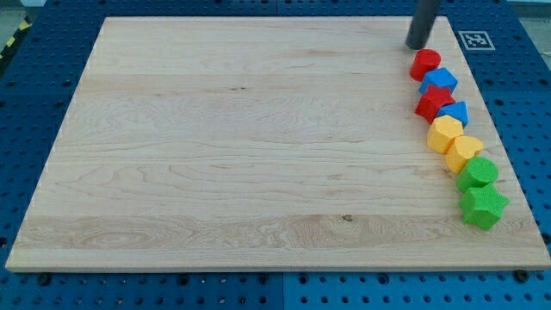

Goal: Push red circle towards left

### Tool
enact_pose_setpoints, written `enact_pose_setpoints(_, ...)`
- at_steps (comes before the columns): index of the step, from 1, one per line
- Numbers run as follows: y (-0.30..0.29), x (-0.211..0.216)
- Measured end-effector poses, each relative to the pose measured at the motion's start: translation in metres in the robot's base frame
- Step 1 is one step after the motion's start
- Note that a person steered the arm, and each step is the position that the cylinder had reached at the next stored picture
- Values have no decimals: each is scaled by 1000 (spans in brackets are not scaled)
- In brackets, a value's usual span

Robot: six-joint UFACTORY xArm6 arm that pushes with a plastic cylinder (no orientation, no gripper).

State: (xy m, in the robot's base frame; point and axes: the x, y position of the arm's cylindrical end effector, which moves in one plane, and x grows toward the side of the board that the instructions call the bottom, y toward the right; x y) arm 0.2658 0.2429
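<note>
The counter (258,138) is pale wood grain on a blue pegboard (34,103). The blocks run red (424,63), blue (439,81), red (434,103), blue (454,112), yellow (445,133), yellow (465,151), green (478,172), green (483,207). The rod is dark.

only a straight, dark, smooth rod shows, plain and unmarked, ending in my tip (417,46).

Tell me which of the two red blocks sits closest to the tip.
The red circle, topmost in the column along the view's right. My tip stands just above-left of it. The other red block, star-like, lies lower, beyond a blue block.
</note>
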Motion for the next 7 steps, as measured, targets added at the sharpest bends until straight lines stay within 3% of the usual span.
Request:
enact_pose_setpoints(1, 49, 16)
enact_pose_setpoints(2, 38, 54)
enact_pose_setpoints(6, -23, 54)
enact_pose_setpoints(7, 35, 57)
